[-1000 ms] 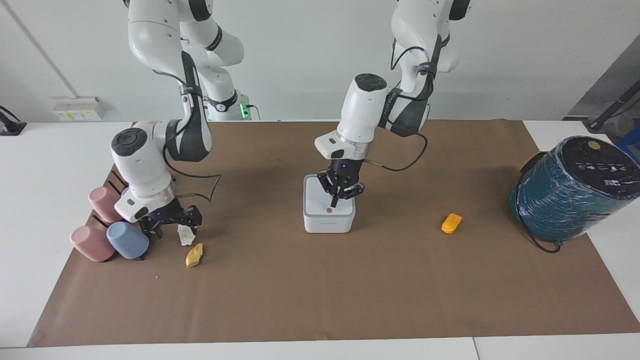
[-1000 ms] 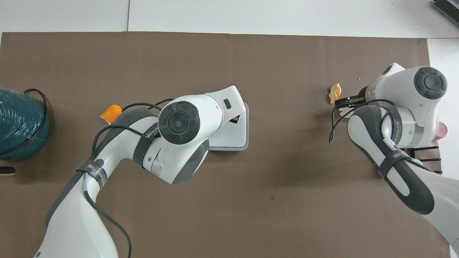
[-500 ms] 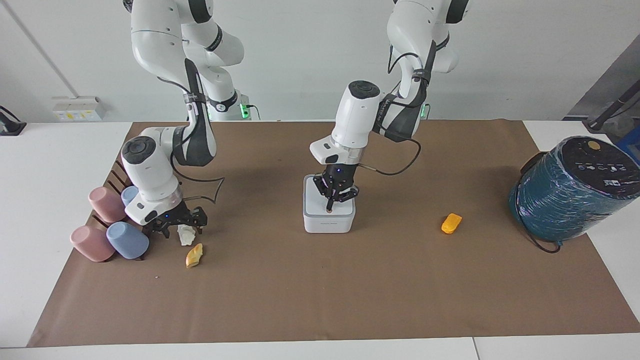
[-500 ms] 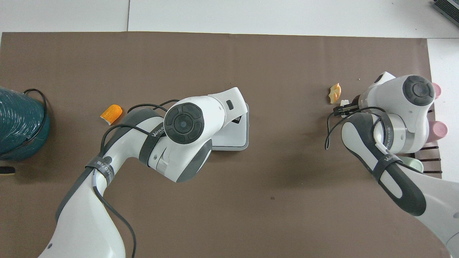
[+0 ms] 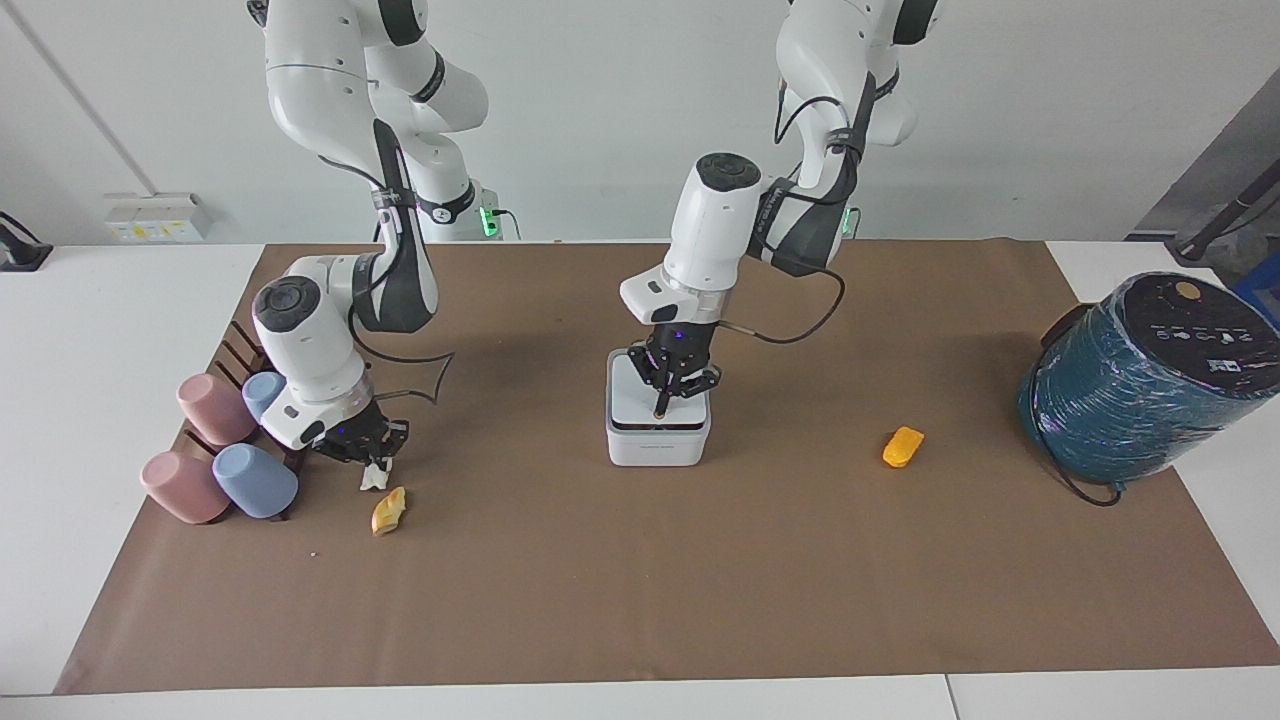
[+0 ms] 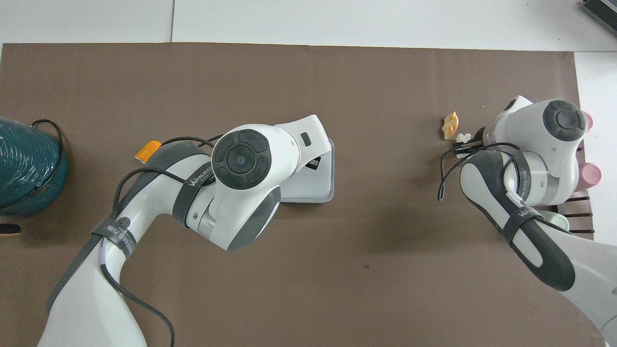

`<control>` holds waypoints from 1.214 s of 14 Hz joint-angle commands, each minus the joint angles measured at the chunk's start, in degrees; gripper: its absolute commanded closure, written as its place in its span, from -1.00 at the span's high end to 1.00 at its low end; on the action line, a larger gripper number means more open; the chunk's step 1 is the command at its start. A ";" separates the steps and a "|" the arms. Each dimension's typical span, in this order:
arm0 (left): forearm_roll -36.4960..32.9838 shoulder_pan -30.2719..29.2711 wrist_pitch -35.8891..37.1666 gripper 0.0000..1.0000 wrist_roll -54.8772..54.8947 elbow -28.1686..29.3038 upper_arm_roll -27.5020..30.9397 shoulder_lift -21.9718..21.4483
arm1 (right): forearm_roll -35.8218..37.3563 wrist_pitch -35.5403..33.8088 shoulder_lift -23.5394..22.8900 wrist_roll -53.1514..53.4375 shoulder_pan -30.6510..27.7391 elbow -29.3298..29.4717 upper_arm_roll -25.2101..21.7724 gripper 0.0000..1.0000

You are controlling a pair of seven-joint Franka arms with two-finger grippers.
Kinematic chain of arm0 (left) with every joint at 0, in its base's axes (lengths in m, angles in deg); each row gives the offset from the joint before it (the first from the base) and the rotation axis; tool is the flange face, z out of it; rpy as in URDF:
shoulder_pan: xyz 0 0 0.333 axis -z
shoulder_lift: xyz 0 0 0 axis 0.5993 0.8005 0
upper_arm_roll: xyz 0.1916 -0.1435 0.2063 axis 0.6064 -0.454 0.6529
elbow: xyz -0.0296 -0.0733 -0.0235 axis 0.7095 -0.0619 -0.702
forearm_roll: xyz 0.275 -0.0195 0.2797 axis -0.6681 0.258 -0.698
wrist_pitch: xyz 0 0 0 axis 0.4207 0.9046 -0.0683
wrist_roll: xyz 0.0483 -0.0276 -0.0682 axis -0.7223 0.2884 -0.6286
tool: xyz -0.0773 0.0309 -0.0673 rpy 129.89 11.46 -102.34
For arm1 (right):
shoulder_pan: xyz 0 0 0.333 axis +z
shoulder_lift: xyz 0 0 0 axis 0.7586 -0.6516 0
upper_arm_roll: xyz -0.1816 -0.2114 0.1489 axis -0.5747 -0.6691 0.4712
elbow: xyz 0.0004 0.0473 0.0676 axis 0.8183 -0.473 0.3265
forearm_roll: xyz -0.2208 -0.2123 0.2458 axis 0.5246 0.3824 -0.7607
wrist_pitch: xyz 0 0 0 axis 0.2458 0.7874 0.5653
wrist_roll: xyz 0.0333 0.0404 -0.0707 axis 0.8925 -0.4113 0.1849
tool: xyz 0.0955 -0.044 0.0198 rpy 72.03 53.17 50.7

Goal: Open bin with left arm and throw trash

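Since the earlier frame the right gripper point(image 5: 372, 462) has closed its fingers on the white wad point(image 5: 373, 476) lying beside the pastel cups point(image 5: 255, 479) at the right arm's end of the table. The left gripper point(image 5: 662, 405), fingertips together, has pressed down onto the orange button on the lid of the bin point(image 5: 657, 440) at mid-table. Farther out lie two yellow-orange peels point(image 5: 388, 510) point(image 5: 902, 446); all three scraps look light and soft, best pinched gently across the middle.

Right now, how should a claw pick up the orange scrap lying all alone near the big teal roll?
Probably from straight above, pinching across the narrow middle of the orange scrap. It lies flat and longish on the brown paper with open space around it, so fingers fit down either long side.
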 commanded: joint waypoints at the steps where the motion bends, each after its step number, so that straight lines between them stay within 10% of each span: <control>1: 0.65 0.26 8.72 -1.00 -0.46 1.27 1.00 -5.84 | -0.67 -7.83 2.49 0.86 -0.10 4.96 1.12 -1.00; 6: 0.56 -3.33 17.17 -1.00 0.33 1.97 1.17 -12.18 | -3.21 -21.37 3.03 17.88 -0.01 18.85 10.33 -1.00; 10: 0.56 -8.78 19.38 -1.00 1.90 2.06 1.17 -13.51 | -8.91 -17.89 0.92 37.12 1.30 22.20 17.38 -1.00; 12: 0.56 -12.29 18.24 -0.25 6.02 2.06 1.09 -13.33 | -10.33 -14.81 0.74 42.85 5.86 22.38 17.47 -1.00; 13: 0.56 -13.87 16.93 0.61 8.83 2.58 1.09 -13.24 | -11.81 -14.36 0.22 45.49 7.45 22.38 17.47 -1.00; 14: 0.56 -15.63 15.00 0.95 11.38 3.28 1.09 -13.07 | -13.92 -13.23 -0.39 46.82 8.33 22.38 17.47 -1.00; 17: 0.56 -21.16 8.15 1.00 17.88 5.31 1.00 -10.53 | -13.85 -11.38 -1.98 47.01 12.37 22.30 17.47 -1.00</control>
